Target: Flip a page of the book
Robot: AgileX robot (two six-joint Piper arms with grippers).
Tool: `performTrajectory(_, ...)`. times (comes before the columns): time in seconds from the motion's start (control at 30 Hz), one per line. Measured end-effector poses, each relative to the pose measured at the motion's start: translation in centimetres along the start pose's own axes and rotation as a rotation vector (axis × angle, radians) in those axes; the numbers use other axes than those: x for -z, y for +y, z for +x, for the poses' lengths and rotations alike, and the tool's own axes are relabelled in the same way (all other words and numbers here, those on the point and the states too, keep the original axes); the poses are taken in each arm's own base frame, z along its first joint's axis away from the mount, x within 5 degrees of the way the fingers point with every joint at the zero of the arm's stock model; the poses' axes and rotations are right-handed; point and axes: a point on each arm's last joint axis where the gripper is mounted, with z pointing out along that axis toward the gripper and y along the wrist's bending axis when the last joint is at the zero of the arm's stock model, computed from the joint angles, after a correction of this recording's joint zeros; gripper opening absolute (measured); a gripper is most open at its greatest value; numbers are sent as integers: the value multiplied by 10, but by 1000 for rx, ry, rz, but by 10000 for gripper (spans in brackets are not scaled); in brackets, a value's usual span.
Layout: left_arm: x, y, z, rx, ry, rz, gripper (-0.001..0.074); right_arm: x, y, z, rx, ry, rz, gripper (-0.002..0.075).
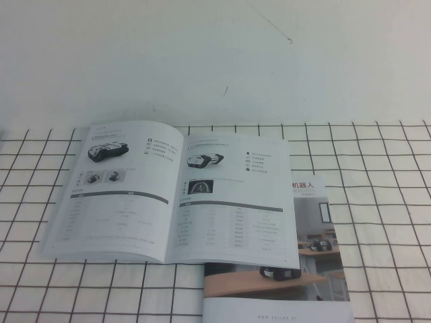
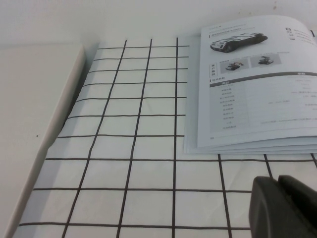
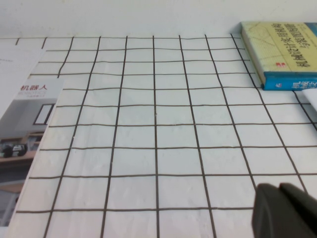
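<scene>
The book point(image 1: 172, 192) is covering part of the brochure point(image 1: 303, 269), and both grippers point(image 2: 285, 206) point(image 3: 285, 210) are showing only as dark corner tips.

One open book point(image 1: 172, 195), one photo-cover brochure point(image 1: 303, 269) and one blue-edged yellow volume point(image 3: 282, 49) lie on one grid-patterned tabletop point(image 1: 377, 168); two dark pincers, left pincer point(image 2: 285, 206) and right pincer point(image 3: 287, 210), frame the scene.

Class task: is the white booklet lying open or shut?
Open: the book shows two facing pages, lying flat. Left hand and right hand are both away from it.
</scene>
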Motion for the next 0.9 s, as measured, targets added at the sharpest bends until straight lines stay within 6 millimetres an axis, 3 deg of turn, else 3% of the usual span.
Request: performTrajectory(0.9,0,1,0,6,0,-19,-4,0,0,0,0,0,0,-4)
